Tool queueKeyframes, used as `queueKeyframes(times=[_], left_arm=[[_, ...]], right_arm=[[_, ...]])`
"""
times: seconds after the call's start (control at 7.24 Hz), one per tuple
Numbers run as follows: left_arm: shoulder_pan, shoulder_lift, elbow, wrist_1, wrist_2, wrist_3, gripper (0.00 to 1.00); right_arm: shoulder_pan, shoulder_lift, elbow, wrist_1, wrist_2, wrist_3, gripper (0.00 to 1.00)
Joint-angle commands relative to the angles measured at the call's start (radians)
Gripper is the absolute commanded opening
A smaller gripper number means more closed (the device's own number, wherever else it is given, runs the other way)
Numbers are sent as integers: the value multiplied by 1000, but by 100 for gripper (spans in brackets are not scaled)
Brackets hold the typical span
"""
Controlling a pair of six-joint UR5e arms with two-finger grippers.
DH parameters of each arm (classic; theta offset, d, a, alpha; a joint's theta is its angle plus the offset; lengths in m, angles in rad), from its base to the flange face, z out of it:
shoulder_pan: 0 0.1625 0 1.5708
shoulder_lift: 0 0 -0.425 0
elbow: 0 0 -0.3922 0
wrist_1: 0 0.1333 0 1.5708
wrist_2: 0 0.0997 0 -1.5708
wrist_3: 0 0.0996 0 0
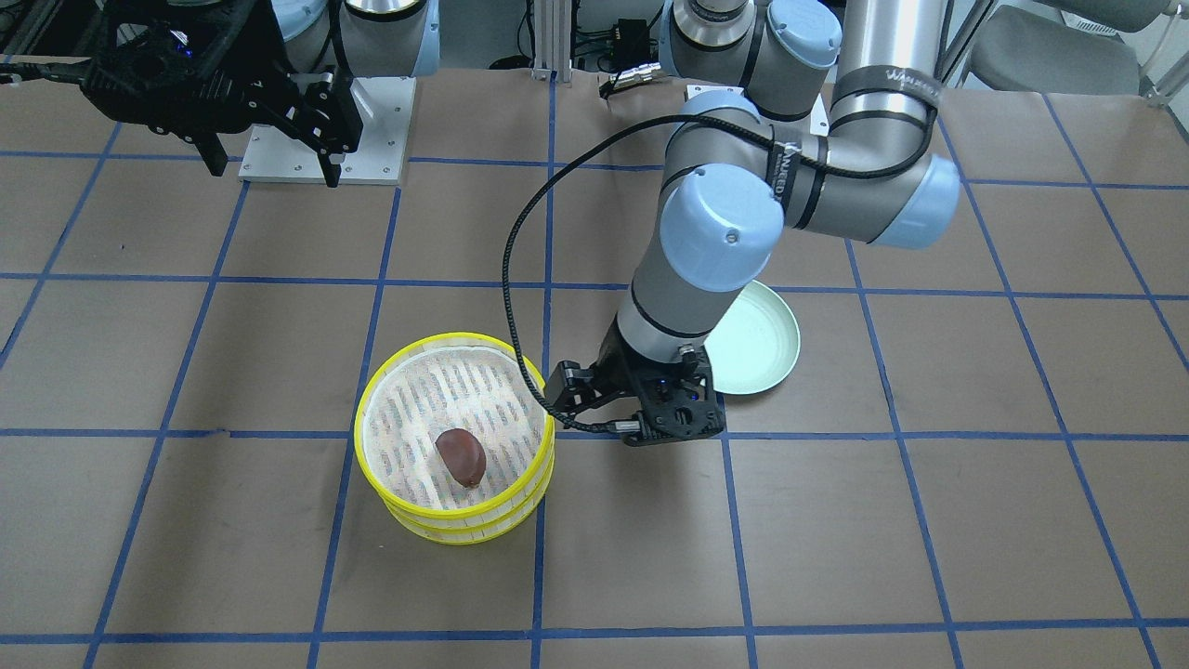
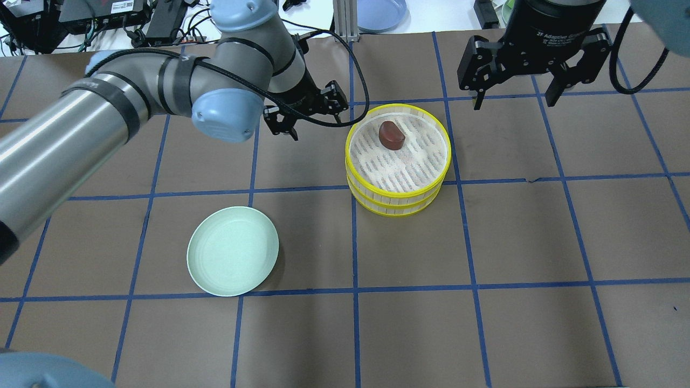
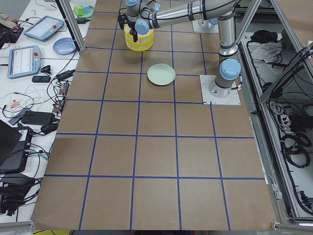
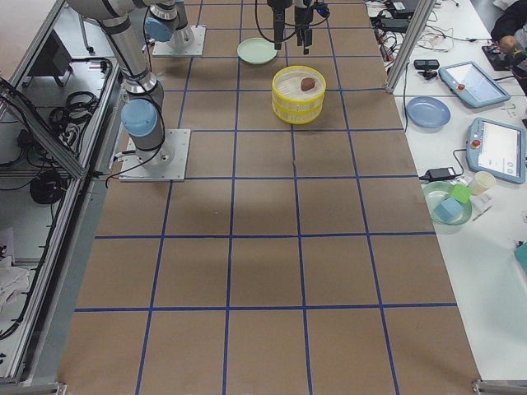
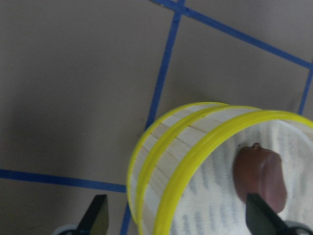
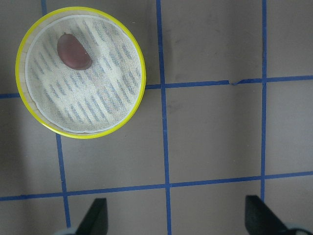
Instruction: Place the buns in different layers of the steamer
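Brown paper crossed by blue tape lines covers the bench [image 2: 539, 242]; the steamer [image 2: 398, 189] stands on it as two yellow-rimmed trays, one stacked on the other; the reddish-brown bun [image 2: 391, 134] lies on the whitish mesh of the upper tray [image 6: 80, 134], off-centre, near the rim on the side away from the robot; the lower tray [image 2: 396, 208] shows only its slatted wall, its floor hidden in every view. The pale green plate [image 2: 233, 258] sits well apart from the steamer, on the robot's left; overhead it shows whole, whereas the front-facing camera has part of it behind the left arm [image 1: 715, 232]. The left fingers [image 5: 95, 218] hang just beside the steamer; overhead they are little more than a dark cluster, but the left wrist camera shows both tips spread wide and gripping nothing, with the steamer's wall beyond them. The right fingers [image 2: 474, 81] hover high above the bench, well apart from the steamer on the robot's right, spread wide and holding nothing; their wrist camera looks straight down on the whole round tray and the bun, which the left wrist camera catches only from the side. The two side cameras and the overhead one take in a white side table [image 4: 494, 263] with a blue plate [image 4: 428, 112] on it.
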Motion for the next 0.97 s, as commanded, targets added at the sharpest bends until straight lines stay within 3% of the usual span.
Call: queueKeyframes(times=[0.0, 0.28, 0.83], left_arm=[[93, 127, 76, -234, 117, 142, 100], [138, 251, 78, -385, 228, 273, 100], [146, 365, 62, -499, 215, 275, 100]], right_arm=[[-1, 0, 2, 0, 0, 0, 100], [-1, 0, 2, 2, -6, 0, 100], [-1, 0, 2, 3, -2, 0, 100]])
